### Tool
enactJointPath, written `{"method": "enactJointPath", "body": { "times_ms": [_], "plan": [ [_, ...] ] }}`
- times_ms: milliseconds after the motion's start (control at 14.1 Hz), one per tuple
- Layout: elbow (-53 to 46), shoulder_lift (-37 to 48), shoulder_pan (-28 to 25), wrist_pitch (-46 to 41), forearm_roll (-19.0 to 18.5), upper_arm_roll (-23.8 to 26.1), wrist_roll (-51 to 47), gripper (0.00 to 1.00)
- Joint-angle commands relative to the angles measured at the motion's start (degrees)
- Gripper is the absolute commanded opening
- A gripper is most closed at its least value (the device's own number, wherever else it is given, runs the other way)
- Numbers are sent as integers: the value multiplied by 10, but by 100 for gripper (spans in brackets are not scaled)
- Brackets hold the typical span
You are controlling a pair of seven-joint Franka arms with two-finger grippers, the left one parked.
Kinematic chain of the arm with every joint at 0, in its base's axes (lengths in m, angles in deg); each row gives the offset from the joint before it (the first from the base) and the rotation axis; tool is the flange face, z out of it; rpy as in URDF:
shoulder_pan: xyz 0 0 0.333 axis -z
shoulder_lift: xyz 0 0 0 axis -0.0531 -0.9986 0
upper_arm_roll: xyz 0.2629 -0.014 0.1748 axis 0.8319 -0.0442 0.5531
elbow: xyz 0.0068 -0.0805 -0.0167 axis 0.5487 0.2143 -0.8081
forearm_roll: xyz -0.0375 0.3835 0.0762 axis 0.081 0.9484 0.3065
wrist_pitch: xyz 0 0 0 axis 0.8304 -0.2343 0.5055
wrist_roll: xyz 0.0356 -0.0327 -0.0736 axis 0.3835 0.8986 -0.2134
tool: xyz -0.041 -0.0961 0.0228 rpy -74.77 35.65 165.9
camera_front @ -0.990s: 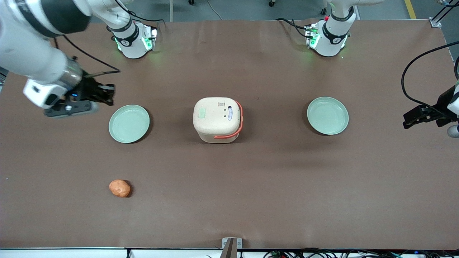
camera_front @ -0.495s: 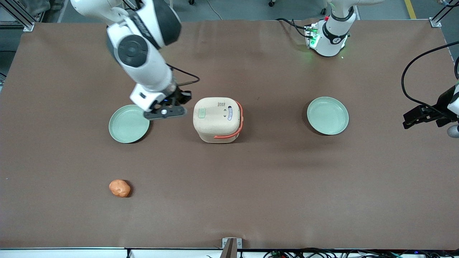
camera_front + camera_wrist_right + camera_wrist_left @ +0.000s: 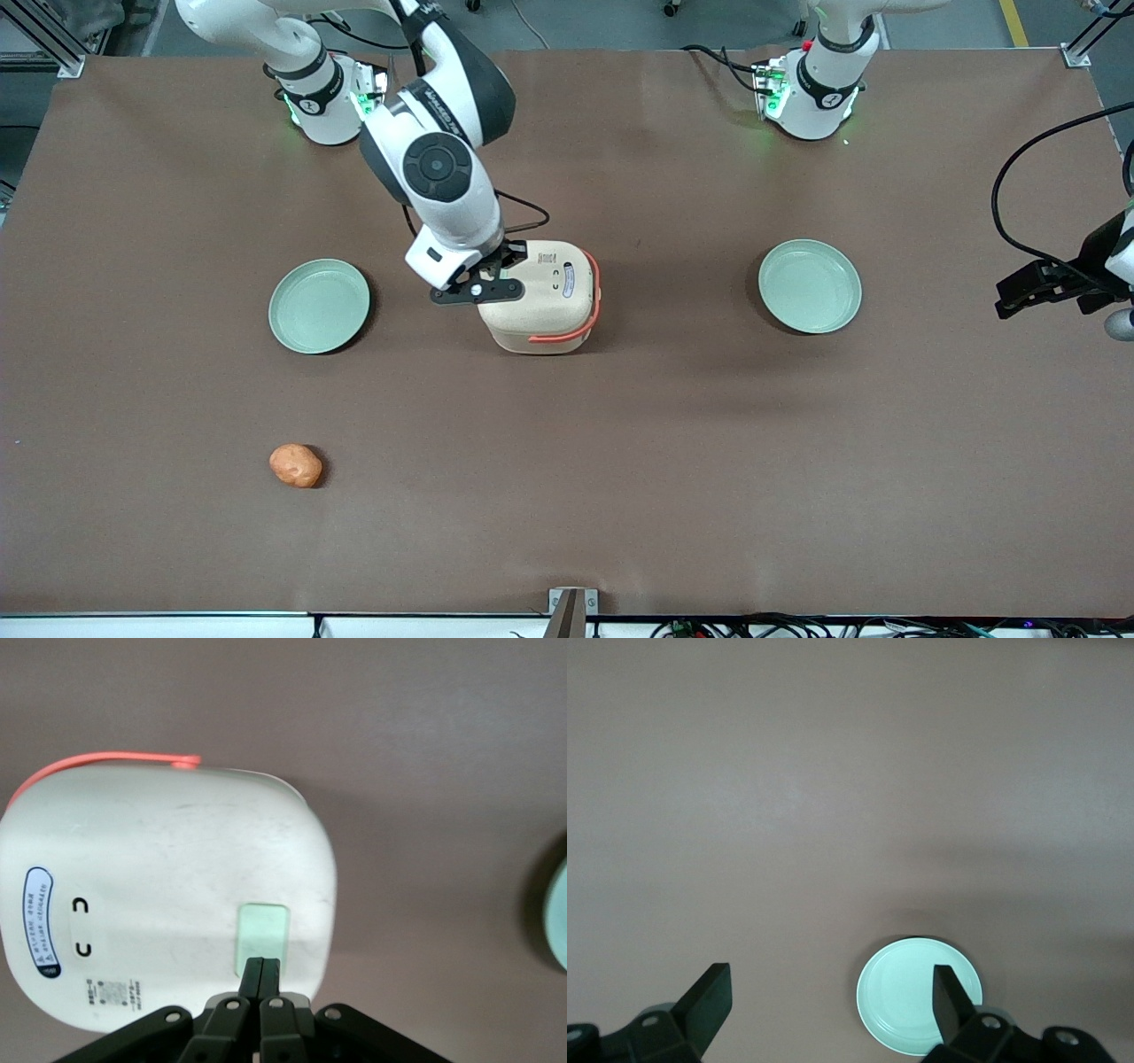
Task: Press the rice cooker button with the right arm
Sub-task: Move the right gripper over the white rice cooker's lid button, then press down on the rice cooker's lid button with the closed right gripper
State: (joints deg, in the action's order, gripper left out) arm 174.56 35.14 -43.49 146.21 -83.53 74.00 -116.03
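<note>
The cream rice cooker (image 3: 545,297) with its orange-red handle band stands mid-table, lid closed. It also shows in the right wrist view (image 3: 159,895). The pale green button (image 3: 263,935) lies on the lid near the edge toward the working arm's end; in the front view the gripper hides it. The right arm (image 3: 443,168) reaches over the cooker. Its gripper (image 3: 498,270) is shut and empty, fingertips pressed together (image 3: 262,964) over the button's edge; I cannot tell whether they touch it.
Two round pale green plates flank the cooker, one toward the working arm's end (image 3: 319,305) and one toward the parked arm's end (image 3: 810,285). An orange lump (image 3: 296,465) lies nearer the front camera. An oval white panel (image 3: 40,921) marks the lid.
The right arm has swung from the table's working-arm end, past the plate, to above the cooker's lid. The cooker, plates and orange lump have not moved.
</note>
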Motion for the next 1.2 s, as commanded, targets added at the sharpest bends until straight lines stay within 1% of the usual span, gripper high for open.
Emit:
{"method": "enactJointPath", "body": {
  "times_ms": [0, 778, 990, 1131],
  "plan": [
    [-1, -10, -8, 10, 6, -7, -9, 0],
    [-4, -40, -8, 30, -1, -9, -8, 0],
    [-14, -27, -1, 13, 1, -11, -8, 0],
    [-33, -3, 3, -43, 1, -15, -9, 1]
  ]
}}
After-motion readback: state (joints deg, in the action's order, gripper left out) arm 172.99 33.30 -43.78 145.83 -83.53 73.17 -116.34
